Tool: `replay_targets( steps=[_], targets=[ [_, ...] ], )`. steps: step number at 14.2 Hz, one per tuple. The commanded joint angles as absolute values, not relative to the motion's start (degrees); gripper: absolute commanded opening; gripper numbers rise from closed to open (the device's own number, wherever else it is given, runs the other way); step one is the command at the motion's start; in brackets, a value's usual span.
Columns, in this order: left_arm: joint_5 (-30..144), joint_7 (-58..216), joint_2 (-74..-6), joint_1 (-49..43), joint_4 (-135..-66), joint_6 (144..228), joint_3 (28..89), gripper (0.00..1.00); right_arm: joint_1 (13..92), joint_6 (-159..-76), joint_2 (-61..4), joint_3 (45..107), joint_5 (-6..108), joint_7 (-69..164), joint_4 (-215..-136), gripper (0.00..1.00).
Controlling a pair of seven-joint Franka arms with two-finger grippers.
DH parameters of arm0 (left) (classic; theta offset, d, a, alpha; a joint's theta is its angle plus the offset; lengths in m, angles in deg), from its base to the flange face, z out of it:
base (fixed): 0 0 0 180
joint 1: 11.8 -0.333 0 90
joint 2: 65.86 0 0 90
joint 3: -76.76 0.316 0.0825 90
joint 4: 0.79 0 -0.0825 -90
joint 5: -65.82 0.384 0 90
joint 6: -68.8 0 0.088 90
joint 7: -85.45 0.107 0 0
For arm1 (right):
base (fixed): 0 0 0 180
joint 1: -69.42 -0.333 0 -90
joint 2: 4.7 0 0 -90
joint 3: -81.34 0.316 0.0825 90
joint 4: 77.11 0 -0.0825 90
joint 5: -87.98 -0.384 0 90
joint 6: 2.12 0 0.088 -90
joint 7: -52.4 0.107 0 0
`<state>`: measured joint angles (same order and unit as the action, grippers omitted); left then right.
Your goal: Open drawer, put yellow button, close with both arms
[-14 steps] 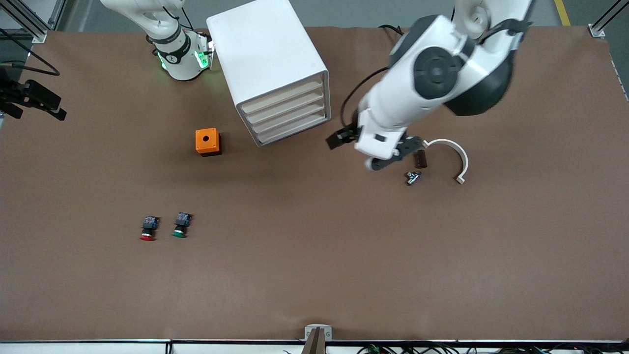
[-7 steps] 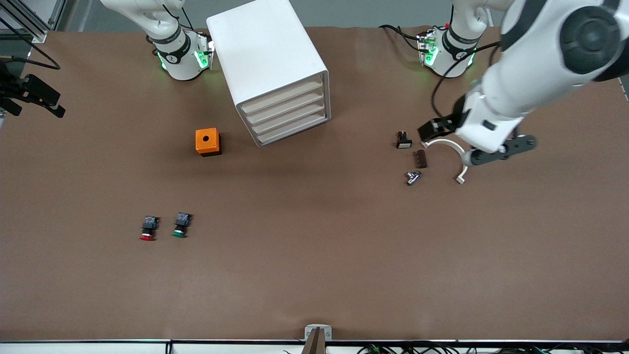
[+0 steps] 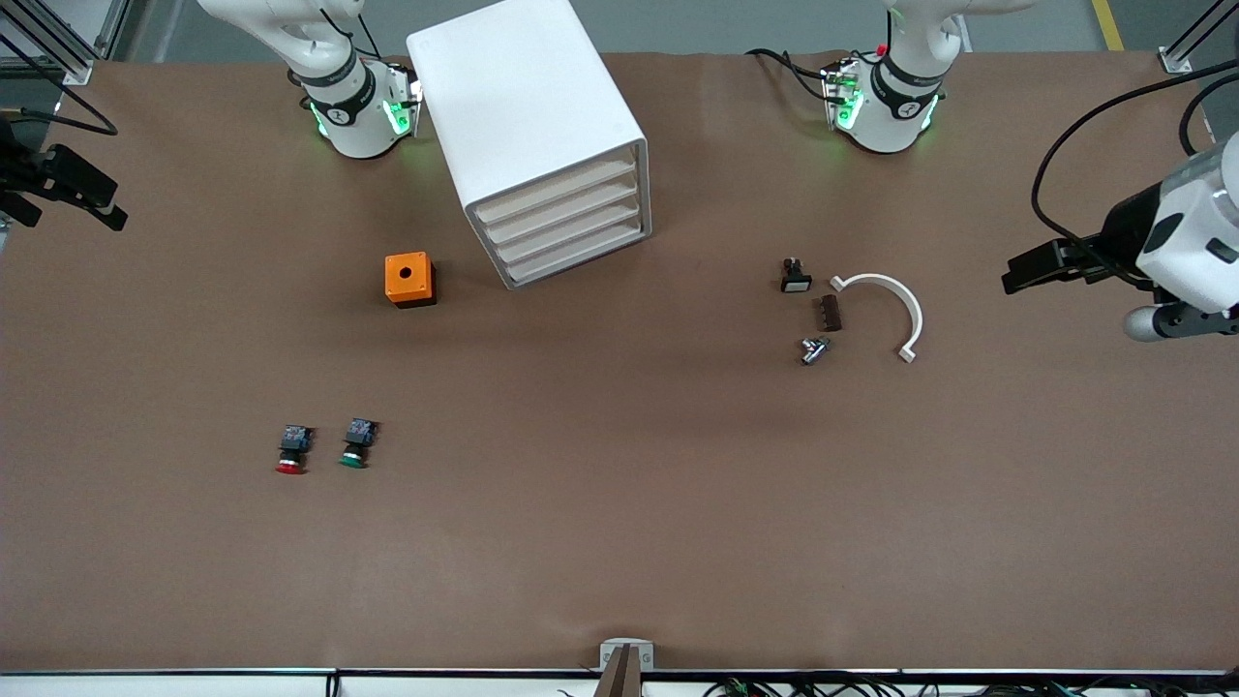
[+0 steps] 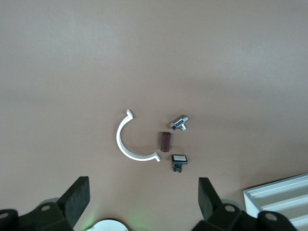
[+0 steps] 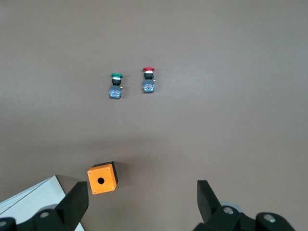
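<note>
No yellow button shows in any view. The white drawer unit (image 3: 528, 116) stands at the robots' side of the table with all its drawers (image 3: 566, 223) shut; its corner shows in the left wrist view (image 4: 284, 197) and the right wrist view (image 5: 29, 199). My left gripper (image 4: 144, 192) is open and empty, high over the table at the left arm's end, its wrist (image 3: 1186, 252) at the edge of the front view. My right gripper (image 5: 143, 195) is open and empty, high over the table on the right arm's side.
The orange box (image 3: 408, 279) sits beside the drawer unit. A red-capped button (image 3: 291, 450) and a green-capped button (image 3: 356, 443) lie nearer the front camera. A white arc (image 3: 895, 300), brown piece (image 3: 829, 313), metal fitting (image 3: 813, 348) and white-capped switch (image 3: 795, 276) lie toward the left arm's end.
My left arm has swung from beside the drawer unit, over the small parts, out to the left arm's end of the table. The right arm has not visibly moved.
</note>
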<state>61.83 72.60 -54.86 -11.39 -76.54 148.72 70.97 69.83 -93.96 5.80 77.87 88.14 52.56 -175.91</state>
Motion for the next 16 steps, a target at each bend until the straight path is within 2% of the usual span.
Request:
replay_targets(
  steps=[1, 12, 16],
  targets=[
    [63.18, 75.69, -56.98, -12.5, -78.66, 148.52, 70.43, 0.99, 70.91, -92.73, 6.02, 78.79, 87.72, 53.46, -175.37, 1.0],
    [66.52, 74.55, -57.07, -9.34, -78.57, 152.56, 71.05, 0.99, 70.38, -88.43, 3.56, 79.06, 88.34, 52.4, -172.29, 1.0],
    [66.61, 74.99, -60.93, -9.69, -84.79, 152.47, 70.96, 0.99, 70.47, -90.0, 2.77, 78.97, 87.81, 52.49, -172.29, 1.0]
  ],
)
